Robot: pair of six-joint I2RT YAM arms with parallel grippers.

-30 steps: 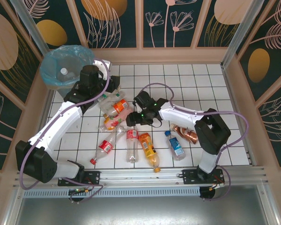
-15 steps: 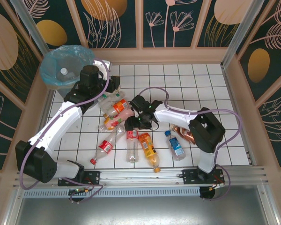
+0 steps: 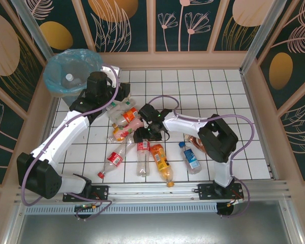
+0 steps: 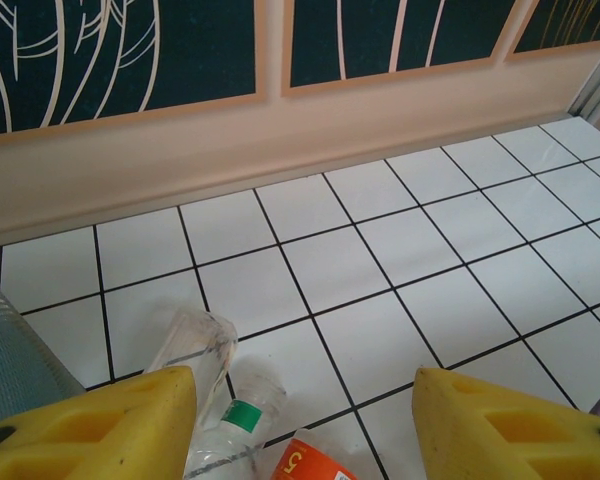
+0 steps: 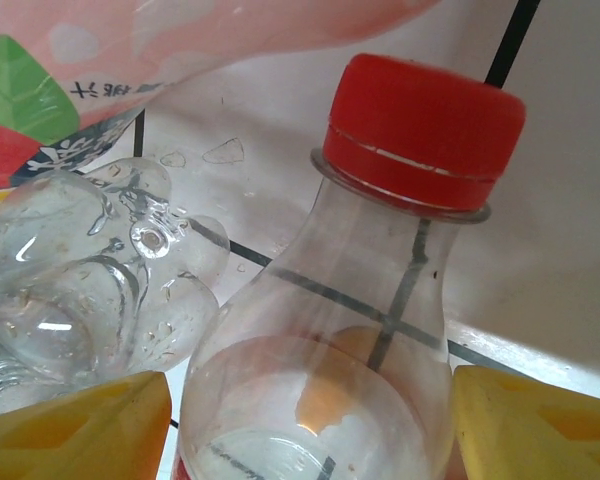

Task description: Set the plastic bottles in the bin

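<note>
**Right fingers straddle a red-capped bottle; left fingers gape beside the bin**

Starting at the far left, the bin (image 3: 53, 84) sits in the back corner with its blue bag showing, and a white-capped bottle (image 3: 68, 78) already lies inside it. Just right of the bin hangs the left gripper (image 3: 121, 94). On its wrist camera the yellow fingers (image 4: 90, 425) are spread wide with nothing between them. Below them a crumpled clear bottle with a green label (image 4: 225, 400) lies on the white tiled table (image 4: 420, 300).

Further right of the bin, and nearer the arm bases, the plastic bottles (image 3: 124, 116) lie in a loose heap. The right gripper (image 3: 142, 135) is down among them. Its fingers (image 5: 70, 430) stand wide, one on each side of the shoulder of a red-capped bottle (image 5: 380, 300). Whether they press on it, I cannot tell. A crushed clear bottle (image 5: 80, 270) lies just beside that one.

Farthest right of the bin lie a blue-labelled bottle (image 3: 191, 157) and brown bottles (image 3: 203, 145), well apart from both grippers.
</note>
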